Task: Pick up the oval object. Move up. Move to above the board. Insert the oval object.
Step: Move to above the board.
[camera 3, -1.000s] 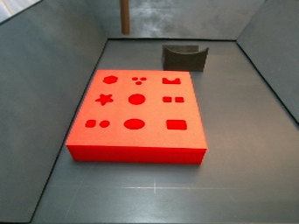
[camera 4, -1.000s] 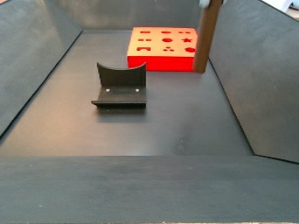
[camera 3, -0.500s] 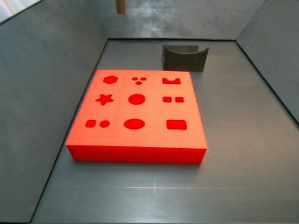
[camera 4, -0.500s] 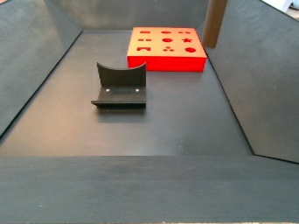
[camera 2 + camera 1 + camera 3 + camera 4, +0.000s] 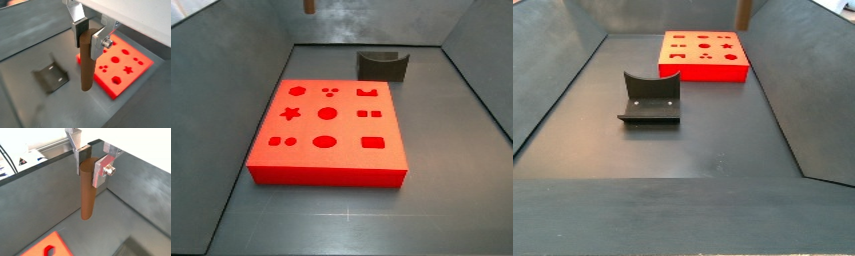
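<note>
My gripper (image 5: 90,162) is shut on the oval object (image 5: 87,193), a tall brown peg that hangs straight down from between the silver fingers; both show in the second wrist view too (gripper (image 5: 90,37), peg (image 5: 86,65)). The peg is high above the floor. In both side views only its lower tip shows at the upper edge (image 5: 309,6) (image 5: 746,12), and the gripper is out of frame. The board (image 5: 329,125) is a flat bright red block with shaped cutouts lying on the floor (image 5: 704,55). In a wrist view it lies below and beyond the peg (image 5: 123,70).
The dark fixture (image 5: 382,66) stands on the floor behind the board, and shows in the second side view (image 5: 649,97) and a wrist view (image 5: 52,78). Grey sloping walls (image 5: 225,60) enclose the floor on all sides.
The peg has risen and moved sideways. A second ago a long part of it showed in the side views; now only its tip remains at the upper edge.
</note>
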Robot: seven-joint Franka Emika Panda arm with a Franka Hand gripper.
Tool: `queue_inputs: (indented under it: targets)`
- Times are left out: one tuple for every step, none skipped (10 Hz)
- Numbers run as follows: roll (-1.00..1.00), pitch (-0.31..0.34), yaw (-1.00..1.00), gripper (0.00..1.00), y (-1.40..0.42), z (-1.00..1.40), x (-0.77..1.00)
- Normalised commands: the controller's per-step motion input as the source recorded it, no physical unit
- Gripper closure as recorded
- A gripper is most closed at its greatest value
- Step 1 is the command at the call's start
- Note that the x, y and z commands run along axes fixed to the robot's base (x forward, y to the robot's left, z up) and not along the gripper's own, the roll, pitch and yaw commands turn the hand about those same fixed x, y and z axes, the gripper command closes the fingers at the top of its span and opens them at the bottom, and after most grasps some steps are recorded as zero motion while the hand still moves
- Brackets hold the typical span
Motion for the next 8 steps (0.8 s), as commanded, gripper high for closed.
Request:
queue_inputs:
  targets:
    - [-0.01, 0.182, -0.33, 1.0, -1.0, 0.1, 0.27]
    - [-0.03, 0.175, -0.22, 1.0, -1.0, 0.11, 0.27]
    - [-0.02, 0.155, -0.07, 1.0, -1.0, 0.11, 0.28]
    - [-0.02, 0.142, -0.04, 1.0, -1.0, 0.11, 0.29]
    - [-0.01, 0.13, -0.02, 1.0, -1.0, 0.11, 0.29]
    - [-0.02, 0.125, -0.01, 1.0, -1.0, 0.12, 0.3]
    - [0.01, 0.122, 0.0, 1.0, -1.0, 0.12, 0.32]
    - [0.01, 0.124, 0.0, 1.0, -1.0, 0.12, 0.33]
